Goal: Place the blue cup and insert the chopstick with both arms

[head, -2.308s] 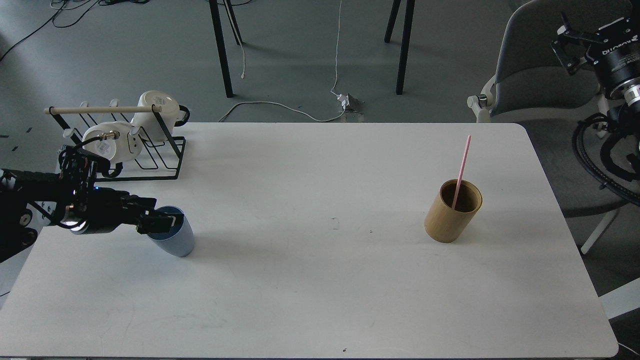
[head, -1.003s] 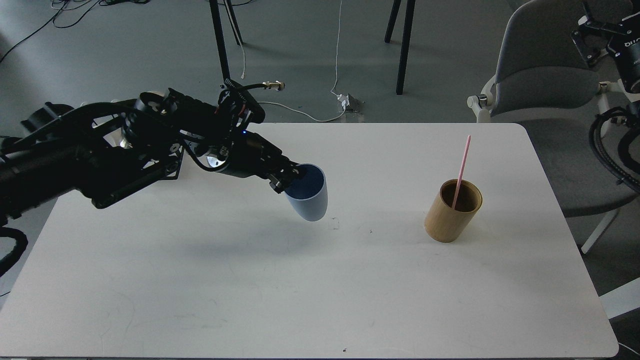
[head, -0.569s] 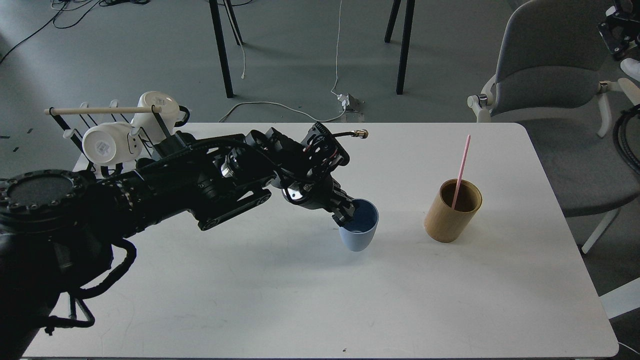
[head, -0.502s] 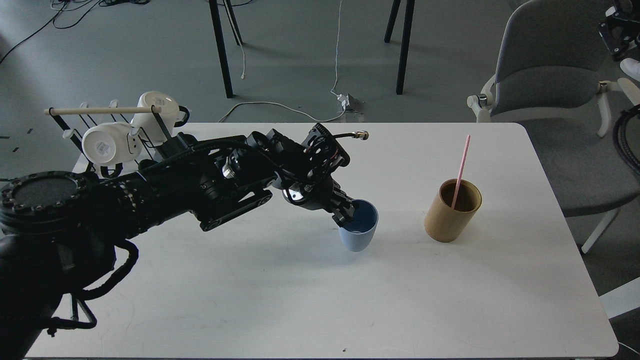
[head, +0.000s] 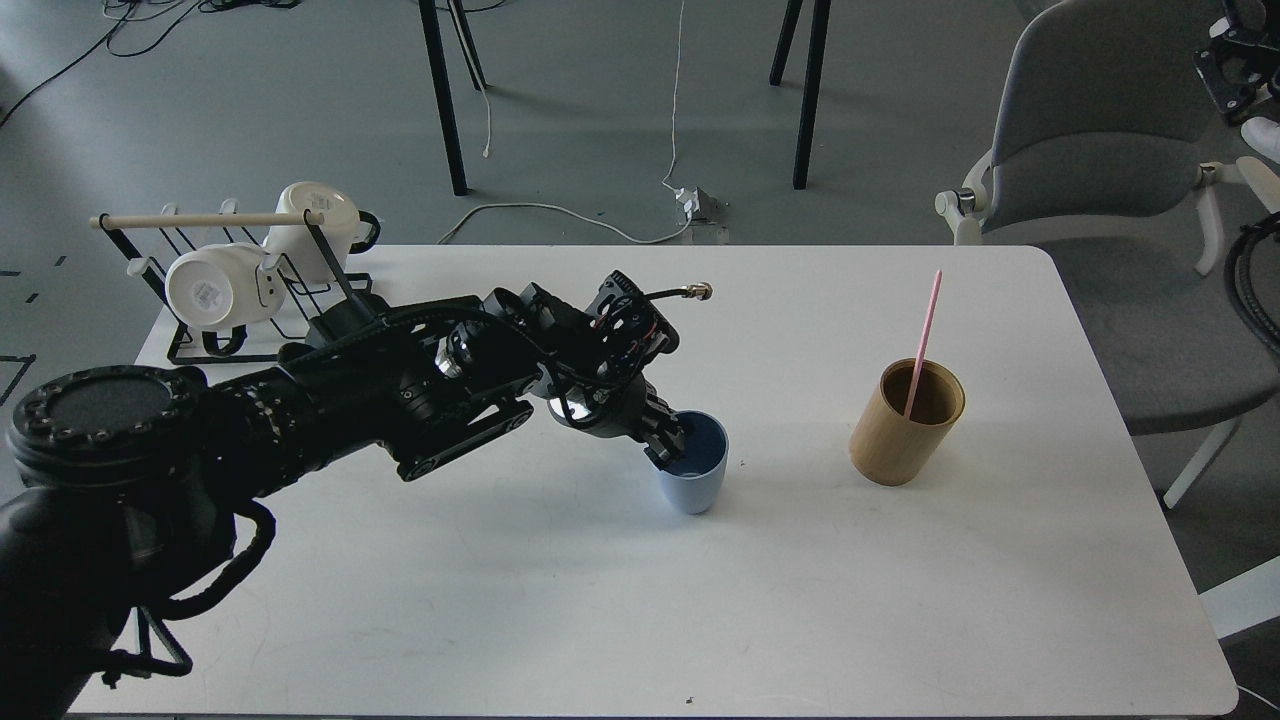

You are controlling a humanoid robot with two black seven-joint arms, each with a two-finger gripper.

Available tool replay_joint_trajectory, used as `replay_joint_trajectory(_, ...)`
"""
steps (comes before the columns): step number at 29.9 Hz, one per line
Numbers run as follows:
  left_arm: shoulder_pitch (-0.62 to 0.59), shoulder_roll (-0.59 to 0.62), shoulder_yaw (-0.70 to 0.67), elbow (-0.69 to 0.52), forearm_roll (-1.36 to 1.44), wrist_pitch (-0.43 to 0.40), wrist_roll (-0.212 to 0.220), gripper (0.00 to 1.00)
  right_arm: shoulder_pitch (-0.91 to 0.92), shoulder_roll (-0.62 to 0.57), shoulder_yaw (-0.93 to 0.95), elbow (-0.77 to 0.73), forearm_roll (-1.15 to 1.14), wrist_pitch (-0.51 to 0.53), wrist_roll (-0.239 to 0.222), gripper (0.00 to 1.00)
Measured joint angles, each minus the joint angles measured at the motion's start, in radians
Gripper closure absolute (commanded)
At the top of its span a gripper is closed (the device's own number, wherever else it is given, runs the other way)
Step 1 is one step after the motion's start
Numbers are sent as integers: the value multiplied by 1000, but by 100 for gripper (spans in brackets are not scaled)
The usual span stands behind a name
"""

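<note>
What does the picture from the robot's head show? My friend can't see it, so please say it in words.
The robot's left hand grips the rim of the blue cup, which stands upright near the middle of a white table. To the right, apart from it, a tan holder holds a pink chopstick. A black rack with white mugs sits at the far left corner.

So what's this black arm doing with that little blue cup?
The left gripper grips the blue cup by its rim, with the cup at the middle of the white table. The pink chopstick stands in the bamboo holder to the right, untouched. The right gripper is off beside the table, holding nothing.
</note>
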Motion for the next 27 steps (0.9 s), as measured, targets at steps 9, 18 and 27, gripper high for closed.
replay_joint_trajectory(9,-43,7,-23,-24,-53,1,-6,34,-1,-3,1,4,0,0,-1,0)
replay_joint_trajectory(18,-43,205,-280,-156,-436,1,-6,1,-15,-157,-93,104,-88,0,0,0)
replay_joint_trajectory(27,21,286,-474,10,-1163,1,-5,1,-45,-350,-175,391,-612,-67,-4,0)
